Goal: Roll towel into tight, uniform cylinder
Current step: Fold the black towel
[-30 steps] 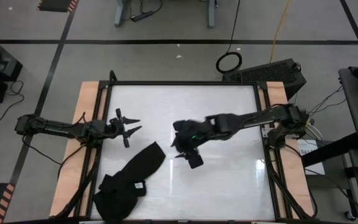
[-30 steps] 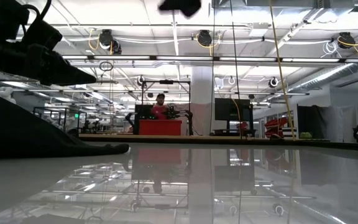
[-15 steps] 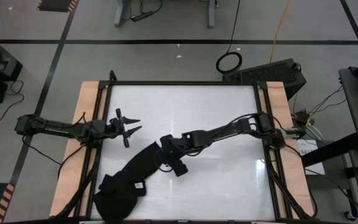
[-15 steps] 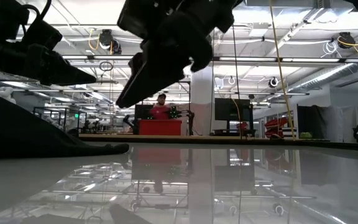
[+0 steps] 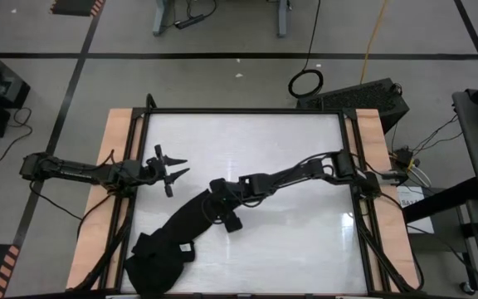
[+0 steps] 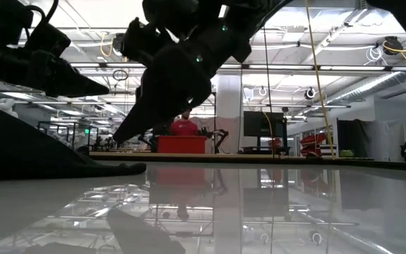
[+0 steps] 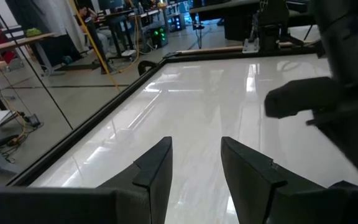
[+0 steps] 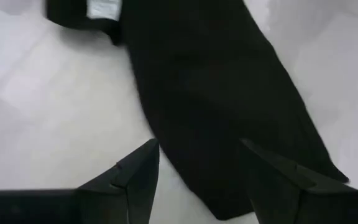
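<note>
Hovering with its jaws spread wide and holding nothing, the right pincer [image 5: 215, 202] sits directly over the upper end of the towel [image 5: 177, 237], while the left pincer [image 5: 173, 169] waits part-open and empty near the left edge of the tabletop [image 5: 305, 241]. Rolling appears not yet begun: the black cloth lies loose and crumpled at the front-left of the tabletop, with no cylinder formed. Its small white tag [image 8: 103, 9] shows no legible writing.
</note>
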